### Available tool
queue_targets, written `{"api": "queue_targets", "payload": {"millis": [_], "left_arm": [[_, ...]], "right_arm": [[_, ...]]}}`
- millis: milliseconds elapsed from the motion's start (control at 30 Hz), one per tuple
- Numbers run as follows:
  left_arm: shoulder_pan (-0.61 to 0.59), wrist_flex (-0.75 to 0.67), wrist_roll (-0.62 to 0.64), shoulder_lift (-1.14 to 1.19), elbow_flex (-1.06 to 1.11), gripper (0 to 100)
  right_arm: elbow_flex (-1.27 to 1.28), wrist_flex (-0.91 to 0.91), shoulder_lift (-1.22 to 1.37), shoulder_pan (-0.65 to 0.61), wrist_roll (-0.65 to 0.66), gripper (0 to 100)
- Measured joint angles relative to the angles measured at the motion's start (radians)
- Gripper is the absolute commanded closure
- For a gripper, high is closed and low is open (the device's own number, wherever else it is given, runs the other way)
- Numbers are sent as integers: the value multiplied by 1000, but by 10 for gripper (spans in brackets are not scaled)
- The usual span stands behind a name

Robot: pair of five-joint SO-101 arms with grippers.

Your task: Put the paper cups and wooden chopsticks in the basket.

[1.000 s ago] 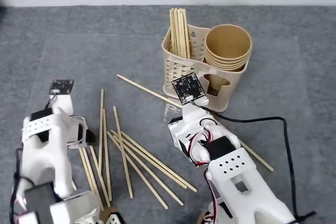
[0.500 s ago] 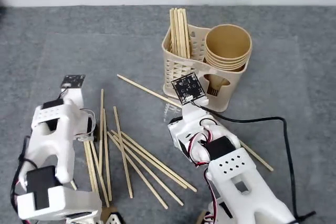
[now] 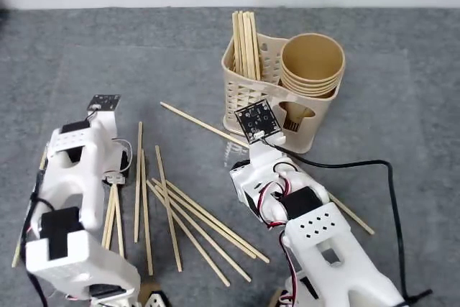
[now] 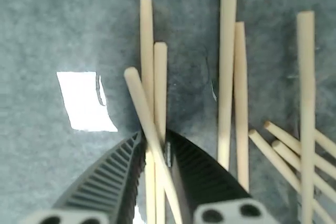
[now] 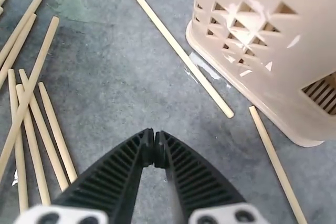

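Grey felt table [image 3: 402,106]: your basket [image 3: 244,98] at the far side holds the stacked paper cups [image 3: 313,62] and several upright chopsticks [image 3: 244,37]. Many loose chopsticks [image 3: 194,221] lie on the felt, not yet collected. Left gripper [image 4: 155,145] pinches a few of them. Right gripper [image 5: 155,148] is closed on nothing, near the basket. Cups judged done.

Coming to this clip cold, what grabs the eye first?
The beige basket at the far side, holding stacked paper cups and upright chopsticks. Then the loose chopsticks scattered on the grey mat between the arms, with the left gripper shut on a few of them.
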Motion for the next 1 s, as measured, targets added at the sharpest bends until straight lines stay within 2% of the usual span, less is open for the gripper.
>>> {"api": "queue_targets", "payload": {"millis": [233, 733, 900, 1000], "left_arm": [[64, 126, -3, 3, -133, 988], [104, 528, -3, 3, -735, 988], [192, 552, 0, 3, -961, 988], [262, 557, 49, 5, -1091, 988]], "right_arm": [[0, 0, 0, 0, 0, 981], [0, 6, 0, 18, 0, 981], [0, 20, -71, 35, 0, 981], [0, 61, -150, 52, 0, 981]]}}
